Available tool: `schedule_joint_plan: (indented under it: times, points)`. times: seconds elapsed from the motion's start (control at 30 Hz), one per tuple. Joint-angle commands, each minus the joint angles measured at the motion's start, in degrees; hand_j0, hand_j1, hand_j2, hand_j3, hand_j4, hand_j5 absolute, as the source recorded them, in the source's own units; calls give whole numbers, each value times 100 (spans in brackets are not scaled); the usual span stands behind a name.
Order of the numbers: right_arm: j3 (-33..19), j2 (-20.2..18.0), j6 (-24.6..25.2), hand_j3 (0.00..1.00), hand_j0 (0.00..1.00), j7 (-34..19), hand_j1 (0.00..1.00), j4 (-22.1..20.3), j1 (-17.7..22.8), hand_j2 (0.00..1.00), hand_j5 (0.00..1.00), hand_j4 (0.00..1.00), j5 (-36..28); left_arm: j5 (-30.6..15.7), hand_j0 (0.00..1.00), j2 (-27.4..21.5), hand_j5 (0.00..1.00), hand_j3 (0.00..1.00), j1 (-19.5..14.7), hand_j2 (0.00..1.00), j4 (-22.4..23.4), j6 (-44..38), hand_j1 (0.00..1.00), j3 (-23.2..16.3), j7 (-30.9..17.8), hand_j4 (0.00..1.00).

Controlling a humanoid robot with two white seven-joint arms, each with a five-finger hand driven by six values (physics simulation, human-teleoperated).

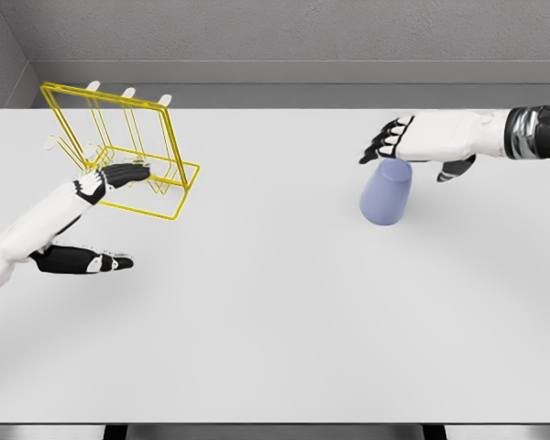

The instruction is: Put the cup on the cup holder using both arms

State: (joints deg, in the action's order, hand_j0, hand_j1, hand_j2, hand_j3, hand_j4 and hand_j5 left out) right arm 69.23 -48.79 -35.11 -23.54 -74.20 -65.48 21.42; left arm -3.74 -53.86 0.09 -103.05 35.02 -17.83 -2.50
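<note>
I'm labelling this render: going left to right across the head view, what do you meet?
Left hand at the yellow wire cup holder → blue cup → right hand just above the cup.

I only get one view, the head camera, looking steeply down and forward over the table [275,348] from fairly near. Far wall [284,32] shows along the top; both arms enter from the sides.

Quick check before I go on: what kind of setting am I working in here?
Probably a simulated tabletop test cell: one bare white table against plain grey walls, holding only a yellow wire cup holder and a lavender cup.
</note>
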Motion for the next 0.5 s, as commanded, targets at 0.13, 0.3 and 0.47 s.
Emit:
schedule_joint_plan:
  times: [0.13, 0.3, 0.47]
  points:
    - [47, 27, 11, 100, 100, 7, 100, 99, 35, 100, 100, 100, -77, -1111, 100, 42, 100, 100, 44, 100, -4, -2, 100, -643, 4, 100]
    - [56, 220, 11, 100, 100, 7, 100, 108, 44, 100, 100, 100, -77, -1612, 100, 34, 100, 100, 44, 100, -4, -2, 100, -1293, 4, 100]
    - [179, 502, 11, 100, 100, -2, 100, 415, 79, 100, 100, 100, -59, -1832, 100, -19, 100, 100, 44, 100, 5, -2, 100, -1610, 4, 100]
